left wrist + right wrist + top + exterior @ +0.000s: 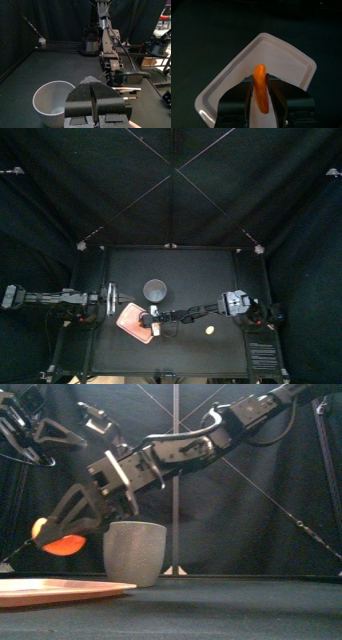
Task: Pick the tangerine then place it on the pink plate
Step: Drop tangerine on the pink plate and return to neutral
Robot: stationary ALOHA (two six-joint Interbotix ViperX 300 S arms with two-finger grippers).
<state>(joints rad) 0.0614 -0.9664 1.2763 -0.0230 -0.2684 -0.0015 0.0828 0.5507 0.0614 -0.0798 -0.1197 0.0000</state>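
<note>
The right gripper [59, 536] is clenched on the tangerine [63, 544]. In the right wrist view the fruit shows as a narrow orange sliver pinched between the two jaws, and its upper end pokes out past their tips. In the front view it shows as a rounded orange lump low in the grip. The fruit hangs in the air and touches nothing but the jaws. Directly beneath the gripper lies the pink plate [281, 52], a flat tray with rounded corners. Seen from the wrist, the tangerine is over the tray's inner surface, not over its rim. The front view shows a clear gap between the fruit and the tray. The tall grey cup [135, 554] stands upright on the black table [201, 268], near the gripper on its back-curtain side. It is apart from the jaws and off the tray. Back along the right arm, toward that arm's base and a little nearer the table's front edge, a small yellow toy [210, 330] lies on the table, well apart from the tray and the cup. What kind of toy it is cannot be made out. The left gripper [93, 97] is off to the left of the right gripper, raised above the table. Its jaws are pressed together with nothing between them, and the cup's open mouth sits just below and beside its tips in its own wrist view.
</note>
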